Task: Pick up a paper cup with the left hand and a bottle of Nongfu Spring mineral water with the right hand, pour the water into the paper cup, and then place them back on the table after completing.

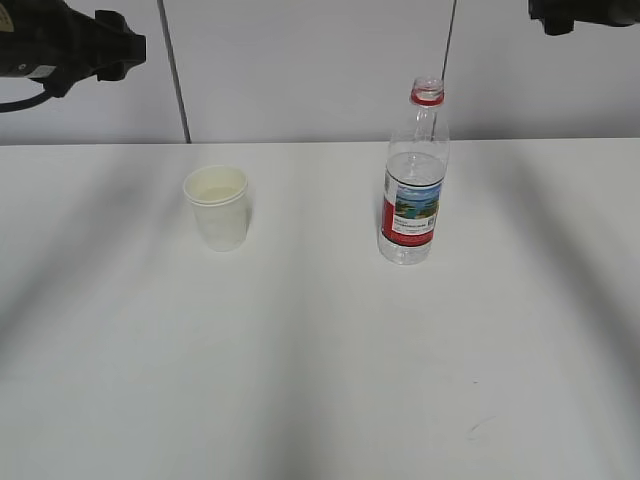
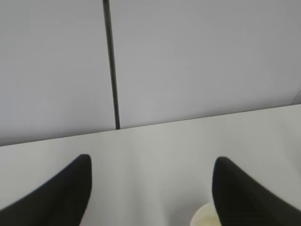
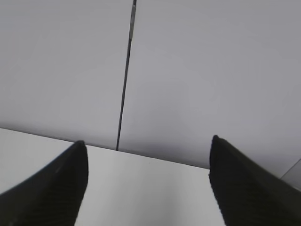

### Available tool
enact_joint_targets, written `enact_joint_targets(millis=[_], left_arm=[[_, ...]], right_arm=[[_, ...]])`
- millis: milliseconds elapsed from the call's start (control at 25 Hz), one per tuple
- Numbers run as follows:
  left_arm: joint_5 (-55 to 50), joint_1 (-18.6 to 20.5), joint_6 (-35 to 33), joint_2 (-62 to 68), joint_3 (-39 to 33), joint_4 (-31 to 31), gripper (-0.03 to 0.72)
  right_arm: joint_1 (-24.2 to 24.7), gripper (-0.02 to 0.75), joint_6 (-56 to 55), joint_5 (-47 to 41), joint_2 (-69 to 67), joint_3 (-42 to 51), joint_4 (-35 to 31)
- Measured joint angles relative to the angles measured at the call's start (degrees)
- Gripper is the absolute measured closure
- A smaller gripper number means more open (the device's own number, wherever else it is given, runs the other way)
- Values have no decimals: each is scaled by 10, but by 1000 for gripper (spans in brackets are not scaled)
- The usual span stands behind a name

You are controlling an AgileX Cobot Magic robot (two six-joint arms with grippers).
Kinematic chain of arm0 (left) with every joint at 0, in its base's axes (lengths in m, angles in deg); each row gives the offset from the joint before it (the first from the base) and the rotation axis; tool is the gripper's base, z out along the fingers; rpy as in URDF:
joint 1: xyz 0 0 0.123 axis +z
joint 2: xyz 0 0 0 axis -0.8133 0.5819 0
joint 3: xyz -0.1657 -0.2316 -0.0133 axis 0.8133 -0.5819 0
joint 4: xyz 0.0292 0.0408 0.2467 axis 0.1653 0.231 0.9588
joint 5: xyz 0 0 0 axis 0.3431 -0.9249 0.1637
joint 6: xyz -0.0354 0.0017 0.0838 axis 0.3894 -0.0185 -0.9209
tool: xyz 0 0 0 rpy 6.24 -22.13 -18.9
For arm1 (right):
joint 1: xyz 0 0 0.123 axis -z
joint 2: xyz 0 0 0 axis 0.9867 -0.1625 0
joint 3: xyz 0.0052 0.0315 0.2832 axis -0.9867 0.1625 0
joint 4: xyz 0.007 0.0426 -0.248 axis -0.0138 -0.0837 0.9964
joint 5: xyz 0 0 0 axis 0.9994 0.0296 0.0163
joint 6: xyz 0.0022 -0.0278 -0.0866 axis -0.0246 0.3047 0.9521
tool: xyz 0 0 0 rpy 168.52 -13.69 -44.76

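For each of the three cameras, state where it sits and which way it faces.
Exterior: in front of the table, looking down at a slant at cup and bottle; both arms at top corners.
Left wrist: above the table, facing the wall; open fingers, cup rim.
Right wrist: likewise facing the wall; open fingers.
Shared: exterior and left wrist both show the cup.

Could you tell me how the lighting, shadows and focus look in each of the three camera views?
Exterior view: even, soft light; broad faint grey shadow bands cross the white matte table; the white paper cup and clear plastic bottle with red neck ring are fairly sharp. Left wrist view: the black left gripper fingers are blurred, the cup rim soft. Right wrist view: the black right gripper is equally blurred; no glare.
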Motion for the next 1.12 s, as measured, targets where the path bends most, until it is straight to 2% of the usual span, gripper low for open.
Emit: enact_joint_targets(millis=[240, 680, 920, 1120], left_arm=[[-57, 0, 0, 0, 8, -26, 199], [-321, 0, 0, 0, 75, -35, 219], [-482, 0, 0, 0, 113, -48, 271], [-587, 0, -18, 0, 132, -66, 300]], right_arm=[[-9, 146, -4, -46, 0, 0, -5], [-11, 147, -10, -192, 25, 0, -62], [-11, 150, 51, -263, 43, 0, -155], [-11, 150, 161, -377, 60, -7, -255]])
